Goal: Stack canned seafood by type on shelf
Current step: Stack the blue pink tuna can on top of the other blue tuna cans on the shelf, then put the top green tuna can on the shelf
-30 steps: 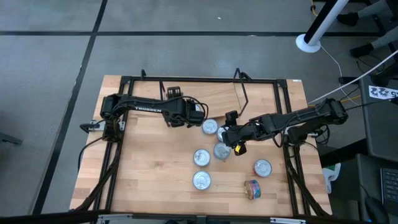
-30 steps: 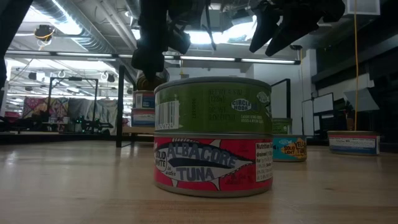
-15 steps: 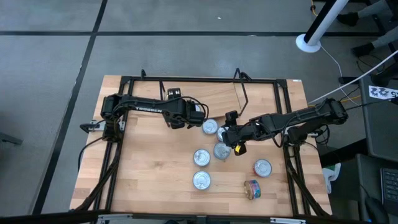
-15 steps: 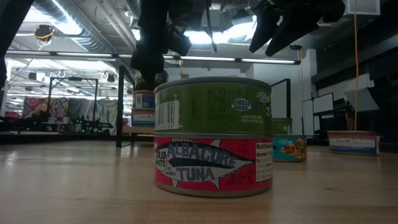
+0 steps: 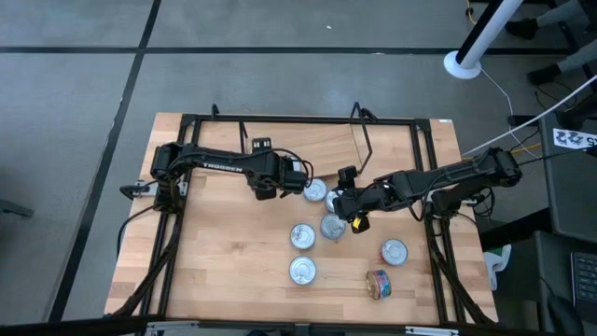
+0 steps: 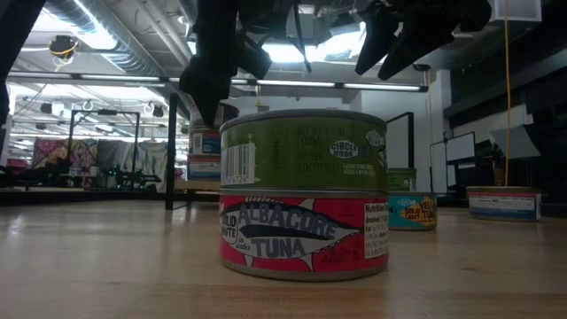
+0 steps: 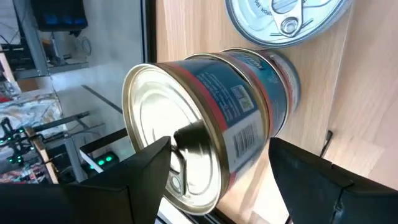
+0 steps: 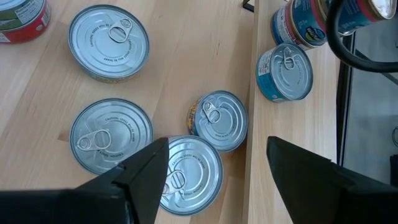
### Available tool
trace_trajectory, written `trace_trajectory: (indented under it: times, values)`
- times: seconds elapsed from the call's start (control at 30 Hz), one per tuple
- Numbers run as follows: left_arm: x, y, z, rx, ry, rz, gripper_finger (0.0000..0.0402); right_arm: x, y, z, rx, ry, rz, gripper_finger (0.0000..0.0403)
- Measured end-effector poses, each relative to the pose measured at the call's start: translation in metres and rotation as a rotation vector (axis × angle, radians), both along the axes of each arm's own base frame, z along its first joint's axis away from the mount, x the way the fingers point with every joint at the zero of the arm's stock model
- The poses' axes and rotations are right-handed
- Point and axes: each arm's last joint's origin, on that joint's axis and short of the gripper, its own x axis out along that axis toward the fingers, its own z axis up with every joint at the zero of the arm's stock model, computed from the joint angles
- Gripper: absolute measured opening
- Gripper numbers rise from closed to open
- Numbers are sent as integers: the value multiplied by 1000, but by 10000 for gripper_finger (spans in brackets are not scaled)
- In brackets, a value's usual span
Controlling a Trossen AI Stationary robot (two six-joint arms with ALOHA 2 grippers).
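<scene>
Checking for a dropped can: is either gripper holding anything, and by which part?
Nothing is held. The left gripper stands open around the stacked blue cans; the right gripper hovers open.

Ceiling lights (image 6: 106, 40) are glaring bright behind the arms in the low view, turning them into black silhouettes. The front tins (image 6: 303, 193) are staying sharp while the room behind is going soft. From above, light is falling evenly across the table (image 5: 233, 261), casting only faint shadows.
</scene>
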Motion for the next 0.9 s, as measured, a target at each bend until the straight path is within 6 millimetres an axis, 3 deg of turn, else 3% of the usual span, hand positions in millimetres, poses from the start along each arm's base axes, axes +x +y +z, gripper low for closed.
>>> trace_trajectory:
  times: [0.43, 0.7, 0.9]
  values:
    - [1, -3, 5, 2, -11, -6, 265, 0, 0, 0, 1, 1, 0, 271]
    - [8, -20, 28, 6, -126, -13, 265, 0, 3, -1, 93, 24, 61, 271]
    - [11, -39, 34, -17, -172, -62, 265, -1, 5, -3, 155, 42, 103, 271]
